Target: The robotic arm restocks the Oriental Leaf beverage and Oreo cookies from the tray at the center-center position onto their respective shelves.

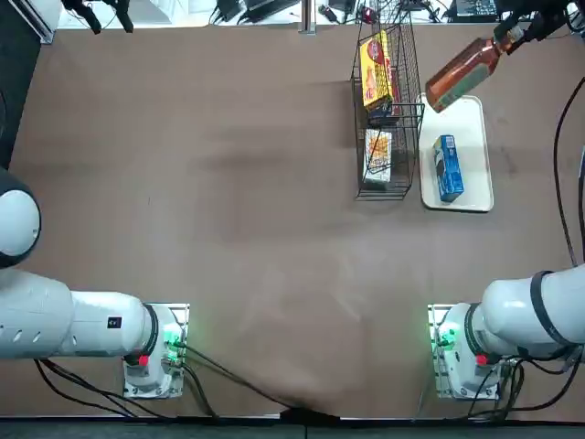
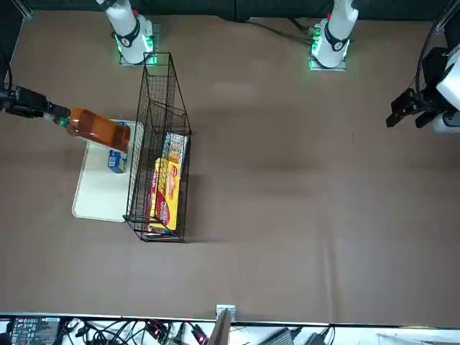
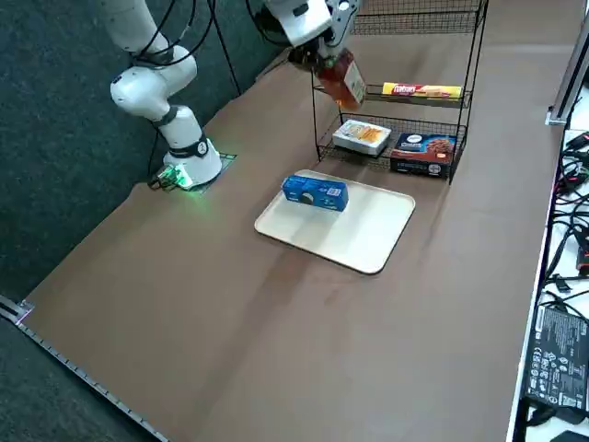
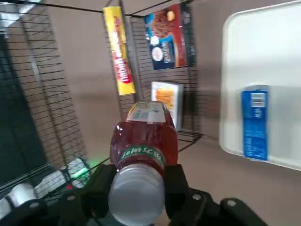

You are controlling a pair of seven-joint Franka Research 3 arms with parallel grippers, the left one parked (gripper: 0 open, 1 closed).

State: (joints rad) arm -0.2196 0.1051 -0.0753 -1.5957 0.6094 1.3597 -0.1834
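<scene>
The right gripper point(image 4: 137, 188) is closed about the neck of the Oriental Leaf bottle point(image 4: 145, 137), just under its white cap point(image 4: 137, 195). In the top view the bottle is up in the air, over the far end of the tray point(image 1: 482, 198), with the wire rack point(image 1: 384, 195) to its left. Its long axis slants: the cap end, in the gripper, points away to the far right, and the base points back toward the rack. The next move likely turns on that base leading leftward into an open tier; if it goes in too low or off line, it could catch a wire edge. The working right arm point(image 1: 519, 314) is the nearer one.

The tray holds the blue Oreo pack point(image 3: 315, 192), which probably waits its turn. In the rack, a white-and-orange packet point(image 3: 362, 136) and a dark cookie box point(image 3: 422, 154) share the low tier, and a yellow packet point(image 3: 421, 90) lies on the tier above.
</scene>
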